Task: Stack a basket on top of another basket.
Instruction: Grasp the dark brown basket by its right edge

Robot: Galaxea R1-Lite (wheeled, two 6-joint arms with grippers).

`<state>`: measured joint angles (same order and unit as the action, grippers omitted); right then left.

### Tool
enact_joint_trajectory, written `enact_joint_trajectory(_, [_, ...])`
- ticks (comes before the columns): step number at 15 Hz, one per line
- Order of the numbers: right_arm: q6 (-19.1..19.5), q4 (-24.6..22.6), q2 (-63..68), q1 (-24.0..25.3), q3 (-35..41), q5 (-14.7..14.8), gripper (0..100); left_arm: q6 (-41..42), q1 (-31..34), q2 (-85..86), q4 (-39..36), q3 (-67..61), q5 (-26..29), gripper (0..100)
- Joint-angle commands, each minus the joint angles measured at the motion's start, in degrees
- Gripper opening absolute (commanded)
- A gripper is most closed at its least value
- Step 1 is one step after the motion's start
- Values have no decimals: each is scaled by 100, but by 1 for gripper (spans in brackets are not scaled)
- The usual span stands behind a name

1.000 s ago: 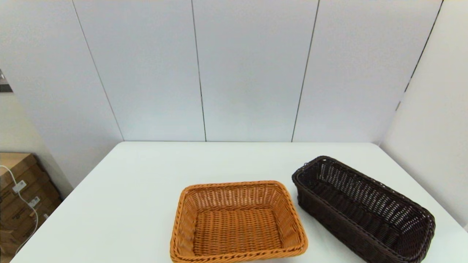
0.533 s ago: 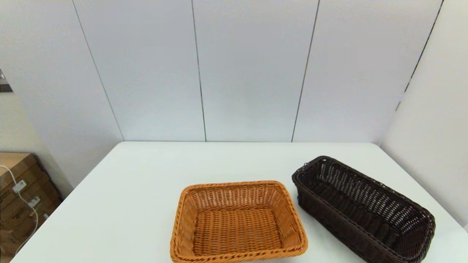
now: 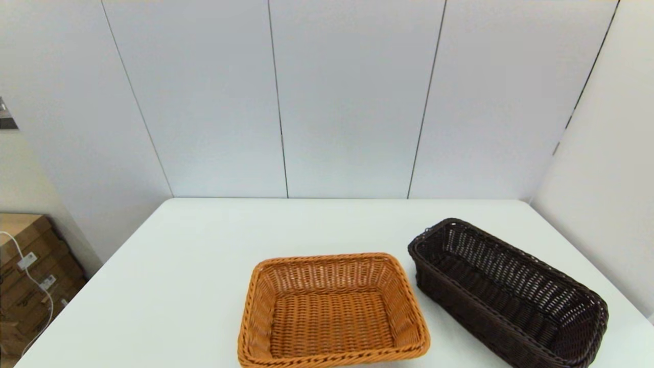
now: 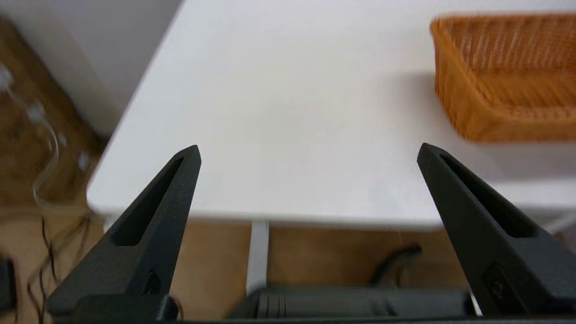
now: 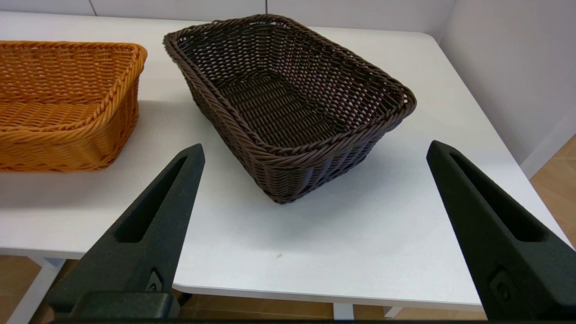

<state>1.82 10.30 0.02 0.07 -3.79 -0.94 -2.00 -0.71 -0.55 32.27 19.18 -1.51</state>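
Note:
The dark brown basket (image 3: 506, 294) lies empty at the table's right front, turned at an angle; the right wrist view shows the same basket (image 5: 288, 103) close up. To its left stands the orange-tan basket (image 3: 332, 312), also empty, seen too in the right wrist view (image 5: 63, 103) and the left wrist view (image 4: 508, 76). Neither arm appears in the head view. My right gripper (image 5: 315, 150) is open, held off the table's near edge short of the dark basket. My left gripper (image 4: 308, 153) is open over the near left table edge, nothing between its fingers.
The white table (image 3: 204, 266) is walled by grey panels behind and on the right. Cardboard boxes (image 3: 28, 271) with a white cable stand on the floor to the left. A table leg (image 4: 257, 252) and floor show below the near edge.

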Motion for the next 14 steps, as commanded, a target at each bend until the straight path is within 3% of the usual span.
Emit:
enact_joint_trajectory(1, [3,7,6,1,1,-3,100,437,0,64,-1662,-1153,-7,100])
enact_joint_trajectory(3, [12,7,6,1,1,-3,100,437,0,55,-2093,-1504,90,100])
enact_joint_trajectory(8, [-15,7,6,1,1,15,100,384,0,64,-2119,-1522,90,100])
enact_joint_trajectory(10, [-32,25,6,-7,-16,147,100,376,0,55,-2119,-1522,90,100])
enact_joint_trajectory(12, [-50,385,94,-7,-553,217,100,358,0,55,-2119,-1522,90,100])
enact_joint_trajectory(14, [-85,1281,525,-7,-1581,375,100,349,0,64,-2119,-1522,90,100])
